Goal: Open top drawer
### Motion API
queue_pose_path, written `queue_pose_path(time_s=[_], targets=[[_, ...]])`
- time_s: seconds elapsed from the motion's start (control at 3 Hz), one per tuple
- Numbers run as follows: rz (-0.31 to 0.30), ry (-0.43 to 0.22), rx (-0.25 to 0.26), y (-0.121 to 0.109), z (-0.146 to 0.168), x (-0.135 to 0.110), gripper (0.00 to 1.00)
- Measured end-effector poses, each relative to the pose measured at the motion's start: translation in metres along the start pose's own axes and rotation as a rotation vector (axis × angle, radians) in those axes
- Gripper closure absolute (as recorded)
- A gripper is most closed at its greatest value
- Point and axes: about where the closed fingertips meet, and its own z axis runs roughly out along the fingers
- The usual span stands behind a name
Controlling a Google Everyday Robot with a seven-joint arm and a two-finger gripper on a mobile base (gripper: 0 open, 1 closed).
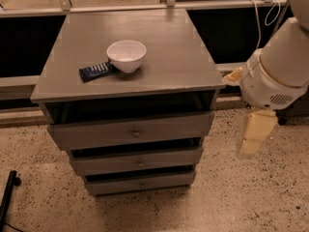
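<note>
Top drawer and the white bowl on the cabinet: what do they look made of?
Top drawer: looks like wood painted a flat, matte grey; its small round knob has a dull sheen, likely metal. Bowl: smooth white, probably ceramic, possibly plastic. The tool hangs to the right of the cabinet, apart from the drawer.

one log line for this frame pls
phase: pre-contact | gripper: low, right of cabinet, off top drawer | knob: untouched | on top: white bowl, dark flat object
</note>
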Motion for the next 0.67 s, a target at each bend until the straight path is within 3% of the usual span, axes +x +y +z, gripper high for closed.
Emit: queue_pose_path(time_s=[0.33, 0.67], targets=[[-0.050, -0.106, 0.054, -0.012, 0.018, -0.018, 0.00], [-0.128, -0.282, 0.106, -0.021, 0.056, -0.049, 0.00]])
